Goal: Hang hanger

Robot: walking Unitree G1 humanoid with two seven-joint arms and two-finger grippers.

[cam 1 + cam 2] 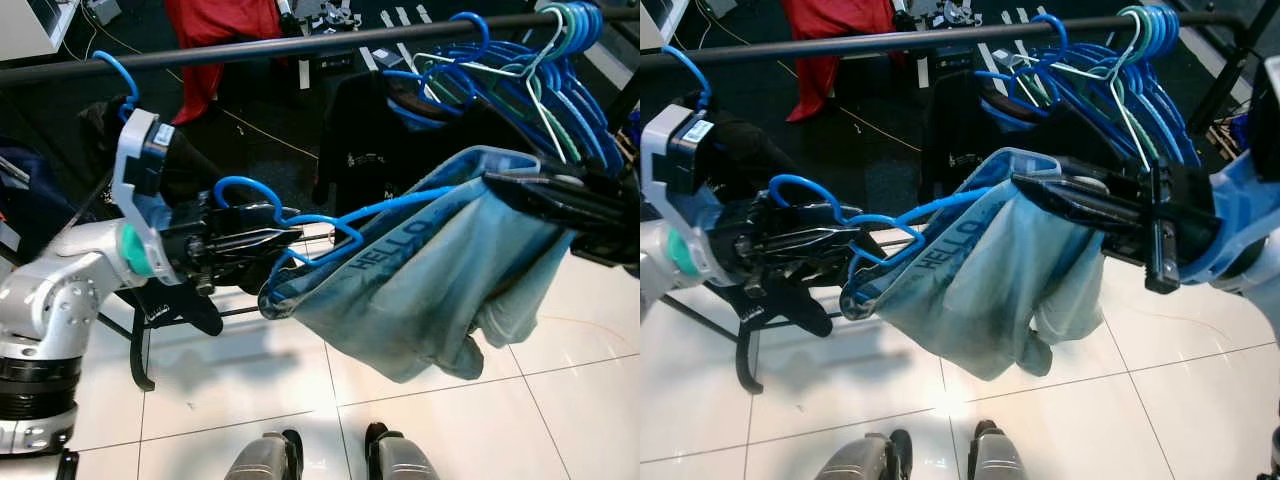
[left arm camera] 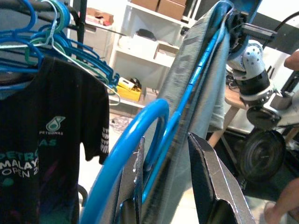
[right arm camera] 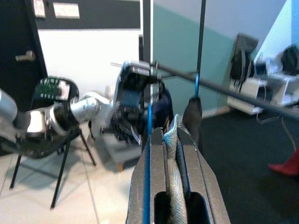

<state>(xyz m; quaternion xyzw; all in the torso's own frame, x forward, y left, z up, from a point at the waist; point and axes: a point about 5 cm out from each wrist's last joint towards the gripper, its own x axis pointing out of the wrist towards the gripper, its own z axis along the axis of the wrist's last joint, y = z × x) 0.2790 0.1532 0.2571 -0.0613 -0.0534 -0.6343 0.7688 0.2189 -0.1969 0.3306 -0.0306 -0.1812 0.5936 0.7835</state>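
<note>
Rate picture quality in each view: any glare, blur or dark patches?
Eye views: sharp; ceiling lights glare off the white floor, while the area behind the rail is dark. Left wrist view: bright shelves wash out, and the near hanger and fingers are soft. Right wrist view: the left gripper is blurred; the shirt between the near fingers stays clear.

right pincer (image 3: 170,140) clamping grey shirt (image 3: 172,175), blue hanger (image 3: 149,140)

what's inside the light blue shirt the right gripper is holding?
A blue hanger runs inside the light blue shirt; its hook and one arm show, between the left gripper's open fingers. The right gripper pinches the far shoulder. The rest is covered by cloth.
</note>
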